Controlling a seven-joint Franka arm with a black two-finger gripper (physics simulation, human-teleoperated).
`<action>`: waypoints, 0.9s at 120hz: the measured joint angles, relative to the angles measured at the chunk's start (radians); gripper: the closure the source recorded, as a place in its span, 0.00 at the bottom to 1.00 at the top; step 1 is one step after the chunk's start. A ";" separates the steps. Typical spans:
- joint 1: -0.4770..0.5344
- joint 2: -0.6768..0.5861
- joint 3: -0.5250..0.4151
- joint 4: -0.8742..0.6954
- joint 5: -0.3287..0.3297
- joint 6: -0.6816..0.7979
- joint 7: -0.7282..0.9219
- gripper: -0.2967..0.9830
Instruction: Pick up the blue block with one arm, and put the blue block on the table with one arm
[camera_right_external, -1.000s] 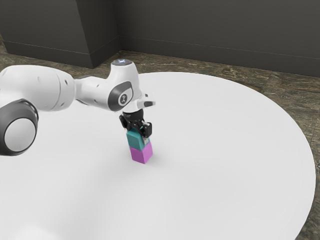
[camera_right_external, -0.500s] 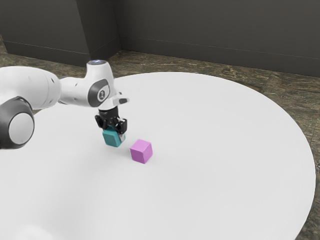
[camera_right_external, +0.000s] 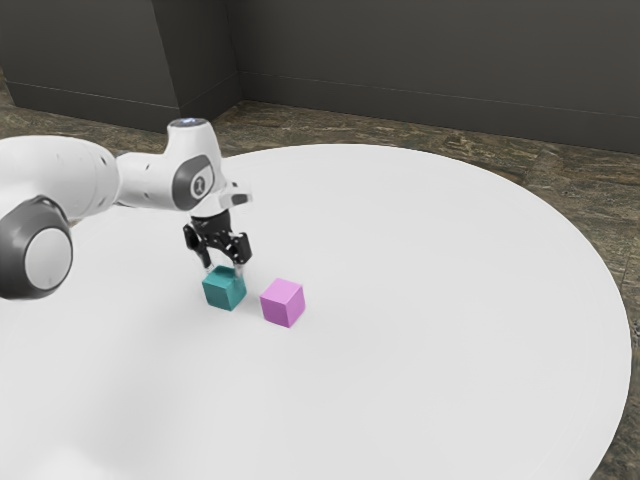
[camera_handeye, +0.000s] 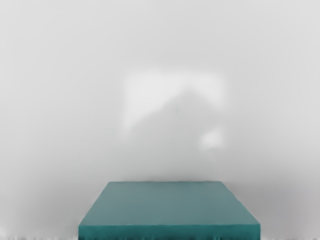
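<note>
My gripper (camera_right_external: 223, 268) is open in the exterior view, its fingers spread wide with their tips at the top of the teal-blue block (camera_right_external: 224, 290). That block rests on the white table (camera_right_external: 430, 300), beside the magenta block (camera_right_external: 283, 303) with a small gap between the two. From the wrist view, the blue block (camera_handeye: 167, 205) lies just under my hand, its flat top facing the camera.
The magenta block stands close by, toward the exterior view's right. The table's round edge curves across the far side and the exterior view's right. A dark wall (camera_right_external: 420, 70) rises behind it.
The blue block has gone from on top of the magenta block to the table, toward the exterior view's left. My gripper carried it there, then opened and rose slightly relative to it.
</note>
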 joint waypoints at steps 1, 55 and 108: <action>0.000 -0.001 0.001 0.001 0.000 -0.003 0.001 0.28; -0.180 -0.507 0.062 -0.153 0.043 -0.231 0.021 0.24; -0.296 -0.711 0.056 -0.310 0.093 -0.376 0.005 0.23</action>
